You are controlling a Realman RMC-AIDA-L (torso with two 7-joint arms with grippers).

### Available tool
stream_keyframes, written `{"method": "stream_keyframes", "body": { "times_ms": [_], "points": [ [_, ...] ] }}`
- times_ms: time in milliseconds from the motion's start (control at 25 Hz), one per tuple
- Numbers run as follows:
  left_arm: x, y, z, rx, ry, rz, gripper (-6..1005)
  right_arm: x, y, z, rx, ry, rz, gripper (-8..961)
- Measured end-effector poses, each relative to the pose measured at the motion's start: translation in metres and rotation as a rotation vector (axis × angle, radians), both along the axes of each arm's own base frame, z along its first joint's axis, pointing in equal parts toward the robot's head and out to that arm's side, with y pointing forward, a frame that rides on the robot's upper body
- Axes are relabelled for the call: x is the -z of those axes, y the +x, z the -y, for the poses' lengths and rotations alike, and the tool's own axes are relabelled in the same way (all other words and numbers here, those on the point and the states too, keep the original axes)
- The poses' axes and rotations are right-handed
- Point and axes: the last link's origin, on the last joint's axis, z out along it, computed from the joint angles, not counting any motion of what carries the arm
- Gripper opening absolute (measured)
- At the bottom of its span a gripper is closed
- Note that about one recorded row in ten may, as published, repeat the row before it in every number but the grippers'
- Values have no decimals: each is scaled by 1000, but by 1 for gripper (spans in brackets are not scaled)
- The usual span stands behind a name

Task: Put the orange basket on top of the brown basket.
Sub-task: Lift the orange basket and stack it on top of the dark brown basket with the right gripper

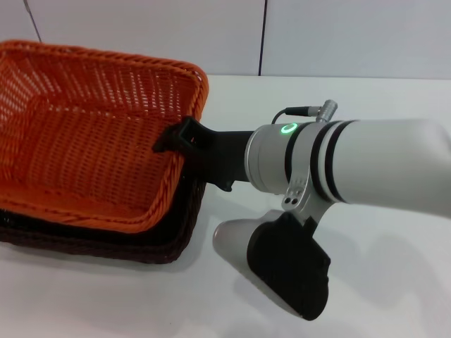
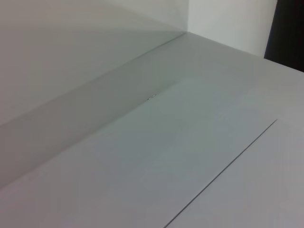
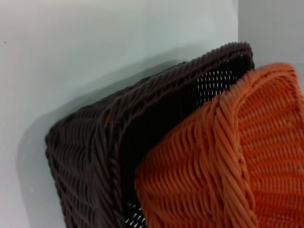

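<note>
Orange basket: the orange basket point(image 1: 84, 134) sits inside the brown basket point(image 1: 141, 246), nested in it, on the left part of the white table point(image 1: 394, 282). Its braided rim stands higher than the brown rim, and it looks a little tilted, with the far side up.

Brown basket: it stands flat on the table, and only its dark rim and lower wall show under the orange one. In my right wrist view the corner of the brown basket point(image 3: 95, 156) wraps around the corner of the orange basket point(image 3: 228, 161).

Right gripper: my right gripper point(image 1: 184, 143) is at the right wall of the orange basket, near its rim. One black finger lies over the inner side of this wall. I cannot tell if the fingers press on the wall or stay apart from it, because my arm hides the rest.

Left gripper: it does not show; my left wrist view has only bare table point(image 2: 156, 156) and wall.
</note>
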Motion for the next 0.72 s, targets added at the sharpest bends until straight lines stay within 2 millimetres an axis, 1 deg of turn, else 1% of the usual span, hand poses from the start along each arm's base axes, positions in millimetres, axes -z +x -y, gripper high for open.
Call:
{"method": "stream_keyframes", "body": {
  "times_ms": [280,320,360,440,560,720],
  "points": [
    [2,1,-3,7,-11,6,710,0,0,2,25,-30,1,376],
    [2,1,-4,9,-12,7,710,-5,-4,4,37,-46,-3,376],
    [2,1,-4,9,-12,7,710,-5,-4,4,37,-46,-3,376],
    [2,2,-5,12,-11,7,710,-15,-10,6,63,-76,-4,376],
    [3,3,-6,18,-7,11,710,-26,-14,3,109,-107,17,376],
    [4,3,-7,22,-6,13,710,-33,-21,-2,136,-125,39,376]
  ]
}}
